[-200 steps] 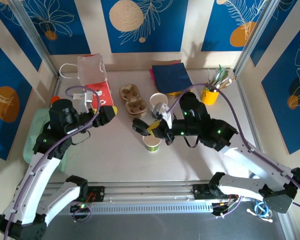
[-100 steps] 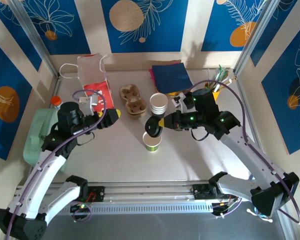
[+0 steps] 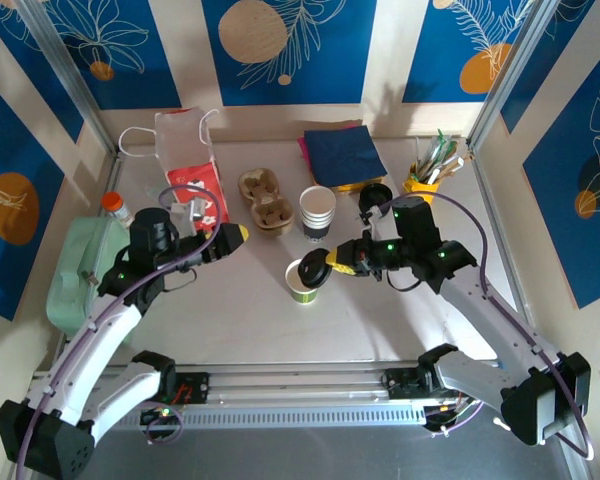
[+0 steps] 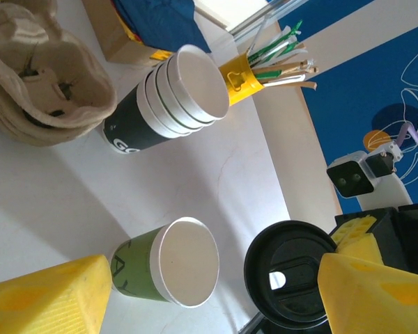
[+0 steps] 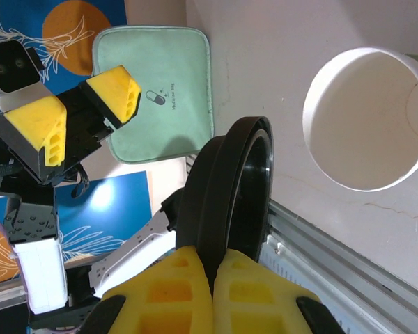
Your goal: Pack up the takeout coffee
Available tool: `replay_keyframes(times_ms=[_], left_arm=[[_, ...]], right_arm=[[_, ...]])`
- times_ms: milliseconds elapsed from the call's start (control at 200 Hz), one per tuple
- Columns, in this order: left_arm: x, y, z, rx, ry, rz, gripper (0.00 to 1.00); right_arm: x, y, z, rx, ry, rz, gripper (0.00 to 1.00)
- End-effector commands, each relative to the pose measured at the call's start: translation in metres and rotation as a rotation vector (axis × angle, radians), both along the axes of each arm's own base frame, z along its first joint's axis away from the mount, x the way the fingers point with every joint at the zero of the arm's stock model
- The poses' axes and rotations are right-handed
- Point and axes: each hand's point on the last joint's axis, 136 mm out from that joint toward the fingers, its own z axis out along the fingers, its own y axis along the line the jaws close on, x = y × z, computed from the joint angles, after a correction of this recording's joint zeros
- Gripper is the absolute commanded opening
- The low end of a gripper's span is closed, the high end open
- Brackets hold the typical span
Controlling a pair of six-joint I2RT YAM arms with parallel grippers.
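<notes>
Your right fingers point(image 5: 188, 292) are clenching the black lid point(image 5: 230, 188) by its rim, holding it edge-on and tilted just beside the takeout coffee point(image 3: 301, 286). The cup is standing upright with its mouth uncovered on the bench point(image 3: 230, 315), near the stacked cups point(image 3: 317, 212). Your left fingers point(image 4: 56, 299) are hanging released, spread wide and grasping nothing, to the left of the cup and near the pulp carrier point(image 3: 265, 198)

Top: high at near side, looking down on counter point(image 3: 230, 320). Left wrist: close, facing right. Right wrist: close, facing left. Shared: green cup point(image 4: 168, 271), lid point(image 4: 290, 275).
</notes>
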Motion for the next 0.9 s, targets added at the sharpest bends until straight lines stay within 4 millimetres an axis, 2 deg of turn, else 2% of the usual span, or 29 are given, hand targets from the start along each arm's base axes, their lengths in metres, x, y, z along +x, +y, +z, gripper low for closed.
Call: replay_keyframes(times_ms=[0,405,895], left_arm=[[-0.003,-0.004,0.005,-0.042,-0.012,-0.024,0.78],[-0.005,-0.005,-0.001,-0.045,-0.003,-0.022,0.78],[-0.004,-0.005,-0.004,-0.045,0.009,-0.017,0.78]], right_arm=[[-0.002,0.003,0.006,0.057,0.007,0.009,0.00],[0.013,0.000,-0.036,0.019,0.030,-0.040,0.00],[0.027,-0.002,-0.057,0.006,0.010,-0.062,0.02]])
